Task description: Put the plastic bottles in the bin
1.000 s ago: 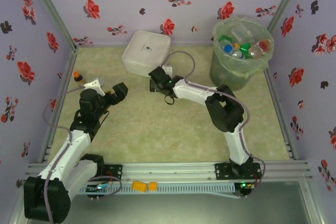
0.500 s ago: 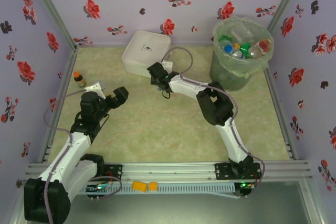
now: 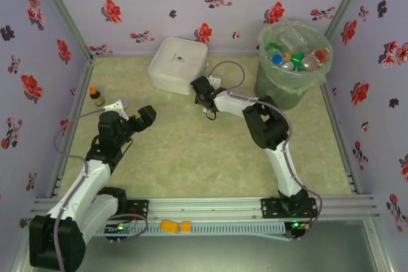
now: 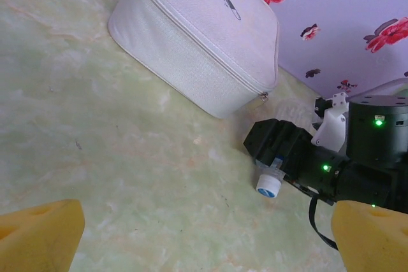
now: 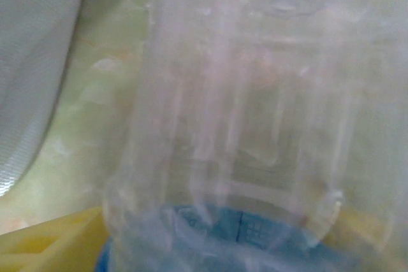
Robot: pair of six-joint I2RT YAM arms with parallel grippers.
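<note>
A clear plastic bottle (image 5: 255, 125) with a blue label lies on the table beside the white box. Its white-and-blue cap (image 4: 268, 186) sticks out from under my right gripper (image 3: 204, 92). That gripper is set down around the bottle, with a yellow pad (image 5: 44, 246) close against the bottle's side. Whether the pads press on it does not show. My left gripper (image 3: 134, 110) hovers open over the left of the table, nothing between its yellow fingertips (image 4: 38, 234). The bin (image 3: 275, 87) stands at the back right, holding several bottles (image 3: 293, 57).
The white zipped box (image 3: 177, 62) sits at the back, just left of the right gripper, and shows large in the left wrist view (image 4: 204, 36). A tiny brown bottle with an orange cap (image 3: 95, 95) stands by the left wall. Flowered walls close in three sides.
My right gripper has shifted right and slightly back along the white box's edge and narrowed its jaws around the bottle. The left arm has barely moved and stayed open.
</note>
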